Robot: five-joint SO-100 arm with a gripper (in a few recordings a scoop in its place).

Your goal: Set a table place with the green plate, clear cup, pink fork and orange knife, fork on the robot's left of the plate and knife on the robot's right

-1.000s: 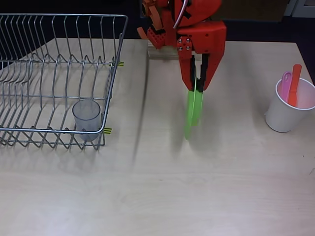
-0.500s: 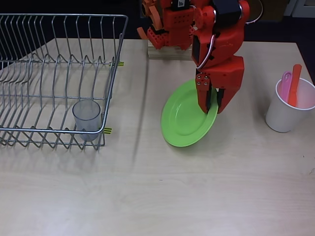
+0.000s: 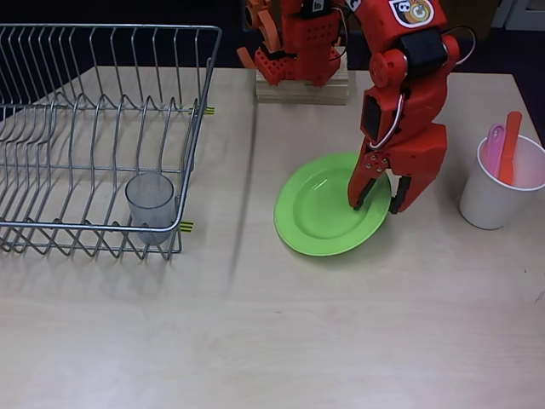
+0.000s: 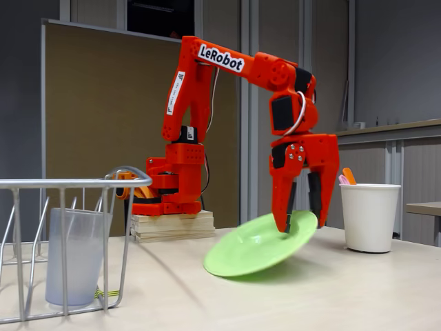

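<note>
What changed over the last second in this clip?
The gripper swung the green plate from edge-on to nearly flat and opened its jaws around the raised rim; the lower edge now rests on the table. The clear cup in the rack and the fork and knife in the white cup stayed put.

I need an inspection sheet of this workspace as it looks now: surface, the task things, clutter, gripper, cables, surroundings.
Surface: pale wood-look table, no spills seen.
Green plate: tilted in the fixed view, lower edge on the table, far edge raised between the fingers.
Clear cup: upright inside the wire dish rack, near its front corner.
Pink fork and orange knife: standing in the white cup at the right of the overhead view.
Clutter: nothing seen.
Gripper: open, fingers straddling the plate's rim.
Cables: a white wire loop on the arm.
Surroundings: brown panel behind the arm's wooden base block.
</note>
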